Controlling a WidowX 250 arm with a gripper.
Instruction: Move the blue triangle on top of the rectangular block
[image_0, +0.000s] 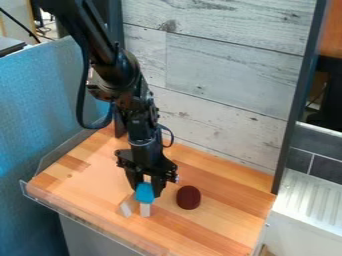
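Note:
The black gripper (146, 187) hangs over the front left-centre of the wooden surface. Between its two fingers is the blue triangle (144, 193), with a finger against either side of it. Directly below the blue piece shows the pale end of a block (145, 210). Just left of that stands another pale end face (126, 209) with wood-coloured sides. Whether the blue piece touches the block under it, I cannot tell.
A dark red-brown oval piece (188, 197) lies right of the gripper. The wooden work surface (220, 220) has a clear raised edge at the left and front. A whitewashed plank wall (220, 80) rises behind.

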